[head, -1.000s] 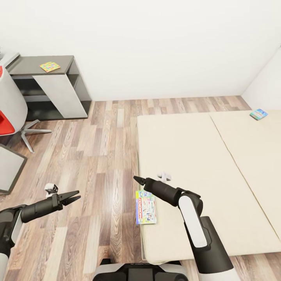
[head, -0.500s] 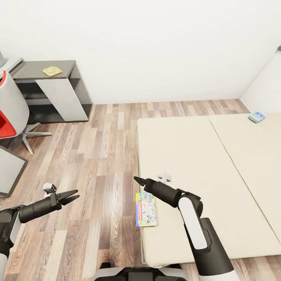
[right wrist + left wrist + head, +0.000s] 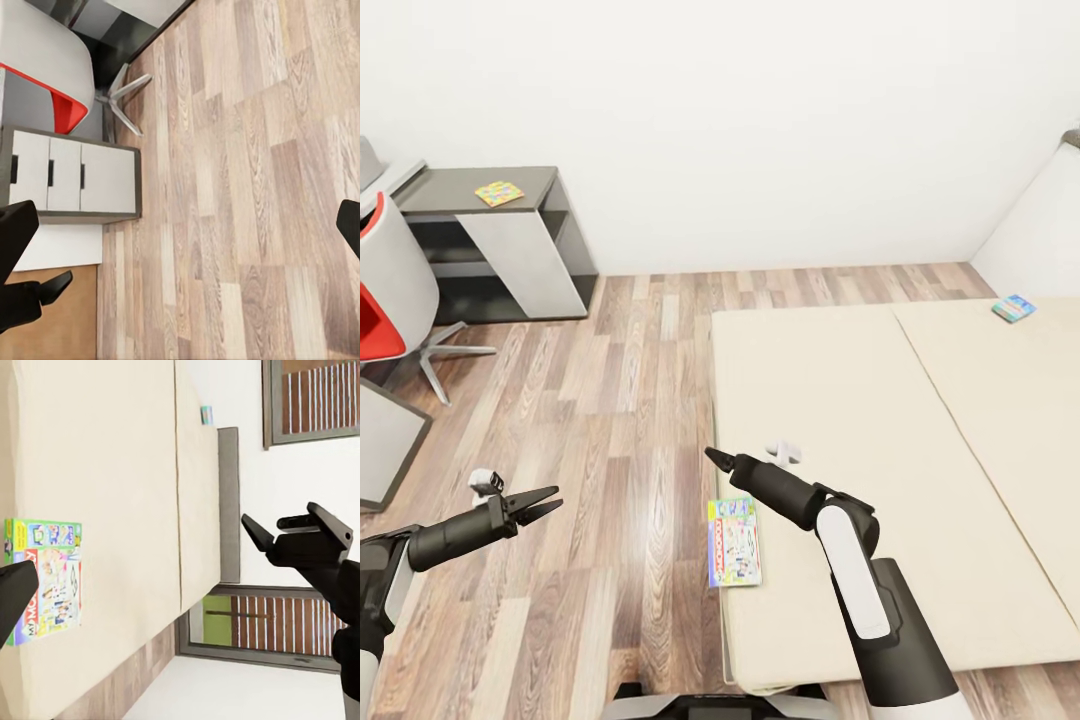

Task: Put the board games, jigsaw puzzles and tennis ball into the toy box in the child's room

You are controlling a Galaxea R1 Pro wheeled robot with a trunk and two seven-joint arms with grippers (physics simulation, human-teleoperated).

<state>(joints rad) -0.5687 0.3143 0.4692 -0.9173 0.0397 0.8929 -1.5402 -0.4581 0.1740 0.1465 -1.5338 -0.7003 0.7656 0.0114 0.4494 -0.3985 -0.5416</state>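
Head view: robot stands at the corner of the bed (image 3: 880,440). One board game (image 3: 733,540) lies flat on the mattress at its near corner, just below the right gripper (image 3: 716,460), whose fingers are spread apart, holding nothing. Left gripper (image 3: 540,503) hangs over the wood floor (image 3: 620,400) w/ fingers a little spread, empty. Second game (image 3: 1013,308) sits at the far side of the bed, well apart. A puzzle (image 3: 499,193) lies on the dark desk section (image 3: 450,185), red chair (image 3: 390,300) beside it.

Left wrist view: near game (image 3: 43,577) on the mattress edge; right gripper (image 3: 262,534) in shot.

Right wrist view: floor, chair (image 3: 45,82), white drawers (image 3: 71,176); fingertips (image 3: 15,232) at the frame edges, wide apart here, so right is open.

Step, by my read: approach to the 1st bed game, nothing packed yet. Next: keep right gripper open, drop to the box's overhanging edge, pinch it.
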